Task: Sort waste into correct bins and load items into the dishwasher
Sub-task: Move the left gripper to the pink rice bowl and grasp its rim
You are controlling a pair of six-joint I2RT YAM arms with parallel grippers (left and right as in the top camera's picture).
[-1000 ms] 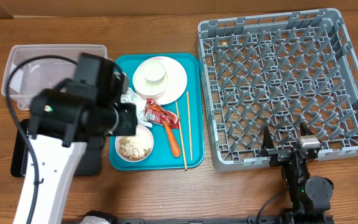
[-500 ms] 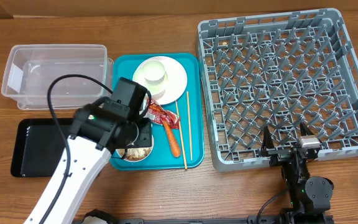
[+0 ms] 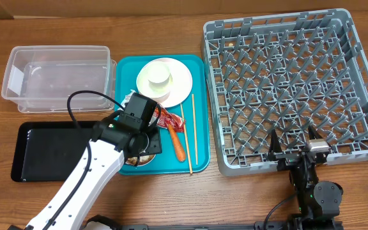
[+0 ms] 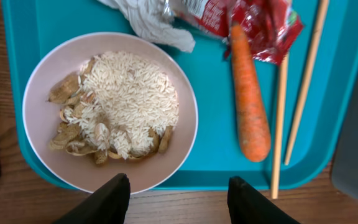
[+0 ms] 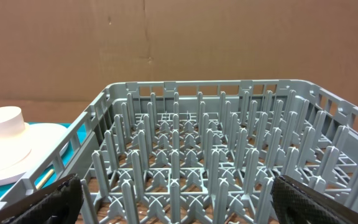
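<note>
White round bowl [image 4: 160, 165] of rice and beige scraps [image 4: 135, 93] lies left of frame on teal plastic tray [image 4: 216, 155]; left gripper [image 4: 179, 180] above it and right gripper [image 5: 179, 199] both apart, empty.

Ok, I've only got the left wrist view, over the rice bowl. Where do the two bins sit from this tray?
Observer: Both are on the left arm's side of the teal tray: the clear tub farther back, the black tray nearer the robot.
Operator: Anything in the rack?
Observer: No, the grey dish rack holds nothing.
Operator: And the right gripper?
Observer: The right gripper is open and empty, at the rack's near edge.
</note>
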